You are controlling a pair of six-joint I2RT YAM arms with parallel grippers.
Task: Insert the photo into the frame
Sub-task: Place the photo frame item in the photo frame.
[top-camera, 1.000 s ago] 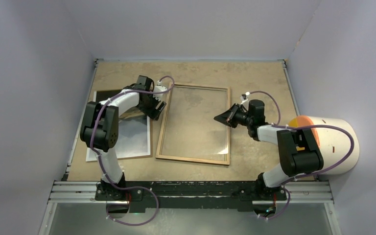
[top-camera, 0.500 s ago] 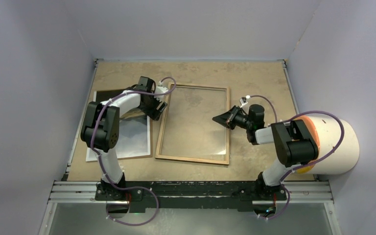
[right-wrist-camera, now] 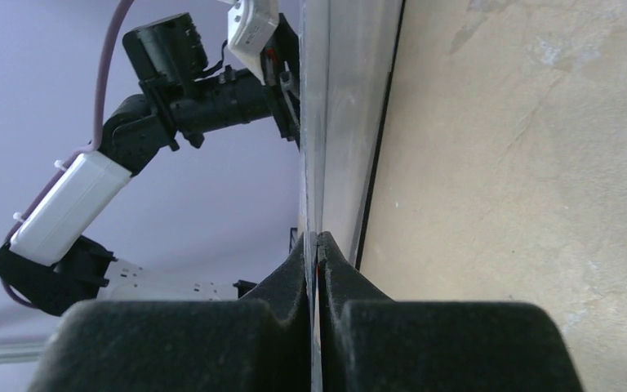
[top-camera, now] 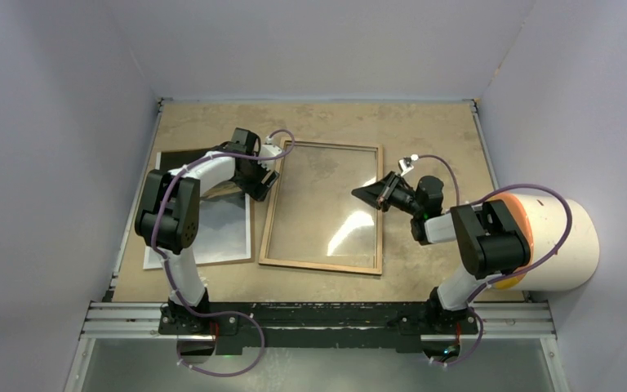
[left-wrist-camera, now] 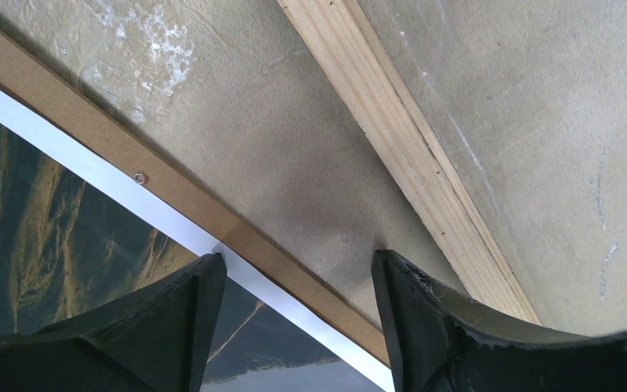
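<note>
The right gripper (top-camera: 371,194) is pinched fully shut on a thin, shiny edge. I take this to be the pane (top-camera: 326,216) of the frame (top-camera: 318,265), gripped at its right rim, just right of centre in the overhead view. In that gripper's own wrist view the sheet runs straight up from between the closed fingers and mirrors the arm.

The left gripper (left-wrist-camera: 298,261) stands well open and holds nothing. It hangs up and left of centre in the overhead view, low over the edge of the backing board (left-wrist-camera: 171,192) and the strip of table (left-wrist-camera: 294,163) beside the frame's left rim. The photo (top-camera: 220,233) lies flat on that board at the left, just beside the frame and partly under the left arm.

To my eye the step is to hold the pane's edge while the left side goes for the photo. The pane should hinge up slowly on its far edge, without twisting, because so narrow a pinch could slip. The photo lies flush on the board, so one finger needs to get under its white border alone. Dragging the sheet a little past the board's edge first would help, so that the jaws do not close on photo and board together.
</note>
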